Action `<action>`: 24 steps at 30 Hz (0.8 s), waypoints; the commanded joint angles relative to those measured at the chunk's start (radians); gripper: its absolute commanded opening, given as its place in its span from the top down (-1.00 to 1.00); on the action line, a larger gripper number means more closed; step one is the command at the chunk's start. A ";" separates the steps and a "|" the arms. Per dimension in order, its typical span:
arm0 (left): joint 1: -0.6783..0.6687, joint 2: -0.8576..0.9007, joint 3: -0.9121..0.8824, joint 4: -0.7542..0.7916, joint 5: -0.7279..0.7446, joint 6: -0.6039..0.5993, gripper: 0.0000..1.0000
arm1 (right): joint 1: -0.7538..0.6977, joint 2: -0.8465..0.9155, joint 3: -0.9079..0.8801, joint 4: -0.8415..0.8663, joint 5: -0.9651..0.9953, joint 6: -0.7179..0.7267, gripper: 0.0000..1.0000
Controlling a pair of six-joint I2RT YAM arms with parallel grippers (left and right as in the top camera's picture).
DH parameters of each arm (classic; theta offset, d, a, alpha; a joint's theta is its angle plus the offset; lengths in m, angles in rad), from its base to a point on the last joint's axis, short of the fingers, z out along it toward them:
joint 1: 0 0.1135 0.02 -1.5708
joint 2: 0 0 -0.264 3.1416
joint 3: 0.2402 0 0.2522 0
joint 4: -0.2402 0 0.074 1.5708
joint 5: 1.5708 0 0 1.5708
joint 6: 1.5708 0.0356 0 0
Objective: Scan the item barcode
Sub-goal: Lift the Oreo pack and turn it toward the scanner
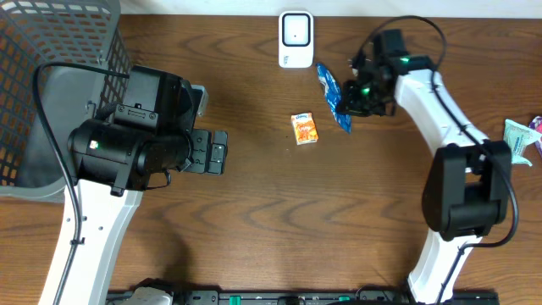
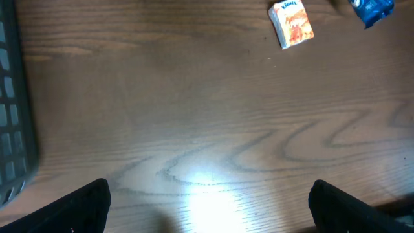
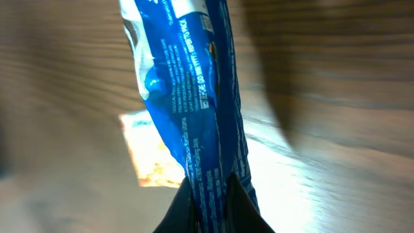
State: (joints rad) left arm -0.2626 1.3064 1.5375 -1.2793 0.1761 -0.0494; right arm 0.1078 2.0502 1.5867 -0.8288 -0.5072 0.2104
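My right gripper point(image 1: 348, 105) is shut on the end of a blue snack packet point(image 1: 330, 91), which hangs above the table just below and right of the white barcode scanner point(image 1: 295, 38). In the right wrist view the packet point(image 3: 187, 97) rises from between the dark fingers of the right gripper point(image 3: 212, 202), white print along its side. A small orange tissue pack point(image 1: 305, 129) lies flat on the wood nearby. My left gripper point(image 1: 218, 152) stands open over bare table at the left; its fingers point(image 2: 77, 208) are wide apart with nothing between them.
A grey mesh basket point(image 1: 51, 68) fills the far left corner, and its wall point(image 2: 11, 129) shows in the left wrist view. A teal wrapped item point(image 1: 518, 140) lies at the right edge. The orange pack point(image 2: 291, 24) and the blue packet point(image 2: 372, 10) sit far ahead of the left gripper.
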 commanded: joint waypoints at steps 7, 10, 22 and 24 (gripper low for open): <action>0.005 0.003 0.009 -0.003 -0.013 -0.001 -0.96 | -0.177 -0.002 -0.327 0.326 -0.669 0.137 0.98; 0.005 0.003 0.009 -0.003 -0.013 -0.001 -0.96 | -0.236 -0.002 -0.406 0.351 -0.670 0.179 0.98; 0.005 0.003 0.009 -0.003 -0.013 -0.001 -0.96 | -0.342 -0.103 -0.382 0.223 -0.243 0.160 0.12; 0.005 0.003 0.009 -0.003 -0.013 -0.001 -0.96 | -0.338 -0.150 -0.349 0.165 -0.117 0.160 0.10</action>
State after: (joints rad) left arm -0.2626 1.3064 1.5375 -1.2793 0.1761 -0.0490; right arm -0.2333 1.9984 1.1759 -0.6338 -0.8330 0.3679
